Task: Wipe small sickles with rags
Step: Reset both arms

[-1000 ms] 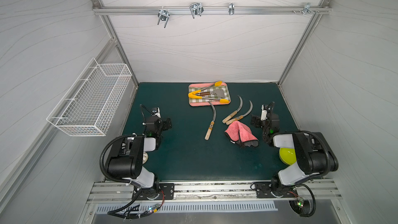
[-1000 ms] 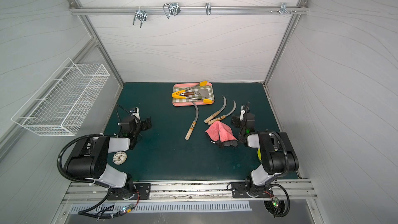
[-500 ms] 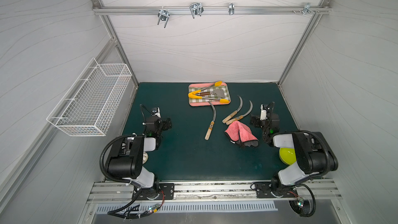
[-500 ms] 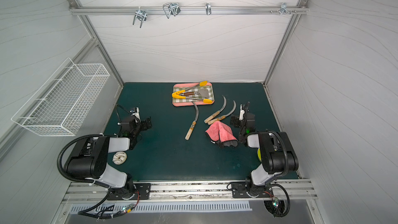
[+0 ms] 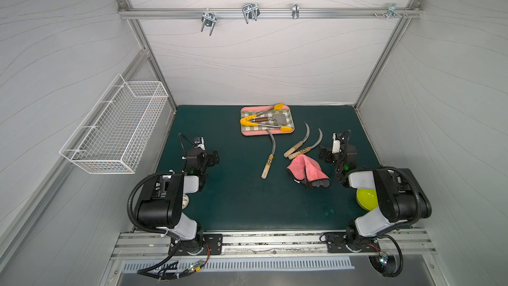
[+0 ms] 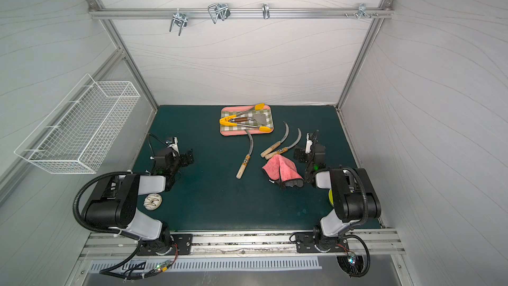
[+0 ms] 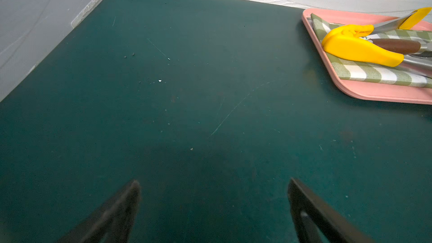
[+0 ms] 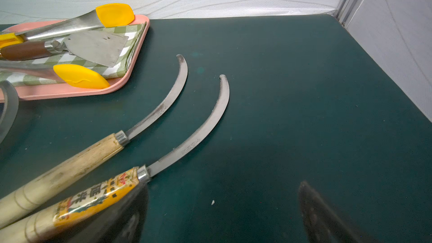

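Left gripper point(image 7: 214, 183): jaws wide apart, empty, over bare worktop point(image 5: 233, 202) near left edge. Right gripper point(image 8: 222, 187): jaws wide apart, empty, just beside labelled sickle point(image 8: 93, 204) handle, right of centre. Plain-handled sickle point(image 8: 70, 169) alongside it, parallel. Third sickle point(image 5: 268, 165) mid-worktop, blade tip at tray point(image 5: 255, 134) front rim. Pink rag point(image 5: 306, 170) crumpled just beside butt ends of paired handles, on front-edge side.

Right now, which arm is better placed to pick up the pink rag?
Probably the right: the right gripper, open, sits just beside the pink rag; the left gripper, also open, hovers over bare mat much farther away.
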